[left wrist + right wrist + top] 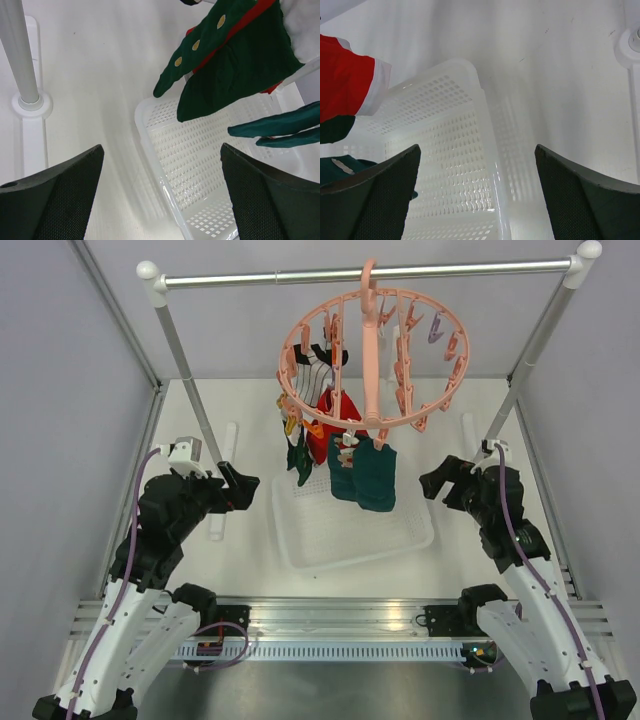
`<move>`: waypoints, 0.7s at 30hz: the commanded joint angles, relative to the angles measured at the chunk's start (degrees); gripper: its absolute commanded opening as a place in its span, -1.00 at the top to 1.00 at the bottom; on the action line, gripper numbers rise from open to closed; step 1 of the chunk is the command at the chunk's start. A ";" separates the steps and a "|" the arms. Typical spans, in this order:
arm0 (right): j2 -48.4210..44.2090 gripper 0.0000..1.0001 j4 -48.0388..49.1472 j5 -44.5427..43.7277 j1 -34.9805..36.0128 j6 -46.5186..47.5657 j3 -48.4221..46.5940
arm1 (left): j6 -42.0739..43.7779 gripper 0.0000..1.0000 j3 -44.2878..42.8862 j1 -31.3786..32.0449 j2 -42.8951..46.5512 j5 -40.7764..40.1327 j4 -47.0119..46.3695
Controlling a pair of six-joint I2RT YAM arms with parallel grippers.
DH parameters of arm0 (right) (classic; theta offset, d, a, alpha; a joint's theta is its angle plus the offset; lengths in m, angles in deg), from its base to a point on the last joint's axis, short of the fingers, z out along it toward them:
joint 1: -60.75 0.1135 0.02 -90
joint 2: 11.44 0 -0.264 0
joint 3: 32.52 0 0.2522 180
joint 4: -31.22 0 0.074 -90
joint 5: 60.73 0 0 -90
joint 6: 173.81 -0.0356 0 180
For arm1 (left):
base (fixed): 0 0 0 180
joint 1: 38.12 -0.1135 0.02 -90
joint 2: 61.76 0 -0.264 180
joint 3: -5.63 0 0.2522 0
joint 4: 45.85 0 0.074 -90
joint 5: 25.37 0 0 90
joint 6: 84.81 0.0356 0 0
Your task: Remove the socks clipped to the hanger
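The salmon-pink ring hanger [372,365] hangs by its hook from the silver rail. Several socks stay clipped under it: a white striped one [316,364], a red one [334,422], a small dark green one [299,456] and a teal pair [366,478]. My left gripper [244,486] is open, left of the socks, apart from them. In the left wrist view the gripper [161,148] frames a green dotted sock [230,65] and the teal socks [280,127] ahead. My right gripper [436,484] is open to their right, and its wrist view [477,146] shows the red sock [345,80].
A white perforated tray [410,532] lies on the table under the socks, with its rim [142,112] [490,140] showing between the fingers in each wrist view. The rail [300,276] stands on two slanted poles; one pole foot [30,102] is near my left gripper.
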 commanded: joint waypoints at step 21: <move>-6.89 -0.94 4.90 16.89 3.57 3.92 -1.68 | 1.87 -1.00 0.58 6.17 -3.46 12.16 -5.81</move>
